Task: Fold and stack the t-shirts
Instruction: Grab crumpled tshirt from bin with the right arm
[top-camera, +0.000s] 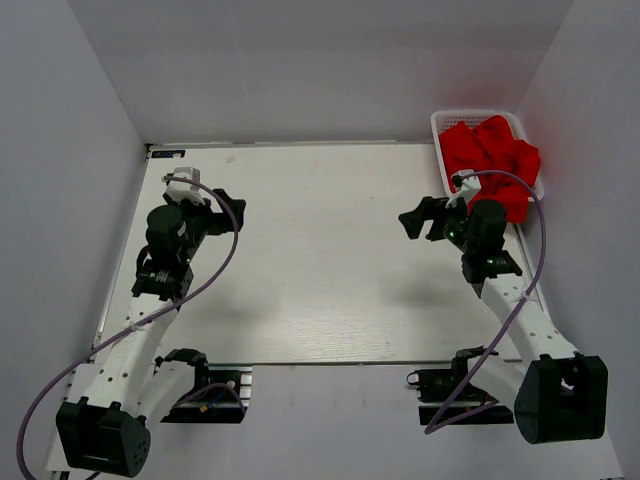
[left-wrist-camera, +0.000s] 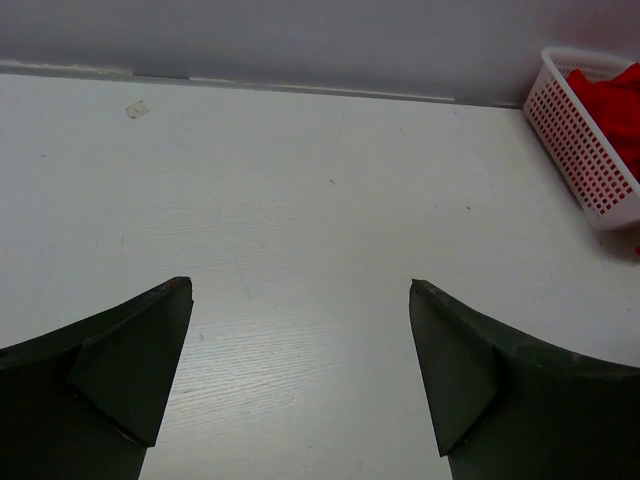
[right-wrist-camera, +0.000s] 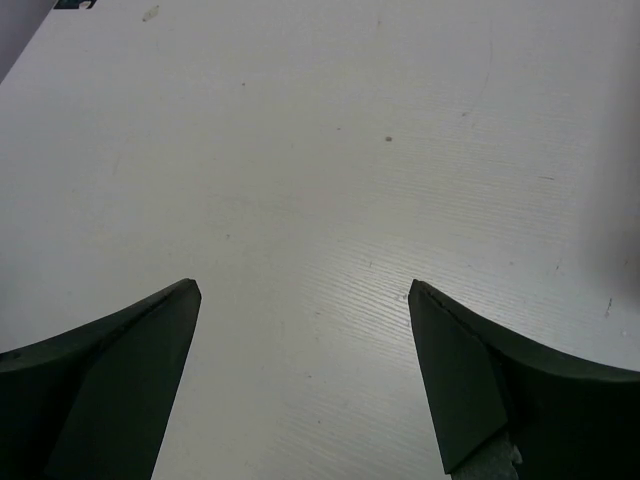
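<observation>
Several bright red t-shirts (top-camera: 492, 160) lie bunched in a white mesh basket (top-camera: 441, 125) at the table's far right corner; they also show in the left wrist view (left-wrist-camera: 612, 110). My left gripper (top-camera: 228, 207) is open and empty above the left side of the white table. My right gripper (top-camera: 418, 218) is open and empty, just left of the basket, pointing toward the table's middle. In the left wrist view its gripper (left-wrist-camera: 300, 290) has wide-apart jaws over bare table. In the right wrist view its gripper (right-wrist-camera: 304, 290) stands the same.
The white table (top-camera: 320, 270) is walled by grey panels on the left, back and right. The basket's side (left-wrist-camera: 590, 160) stands at the right edge of the left wrist view. A small scrap (left-wrist-camera: 137, 109) lies near the back wall.
</observation>
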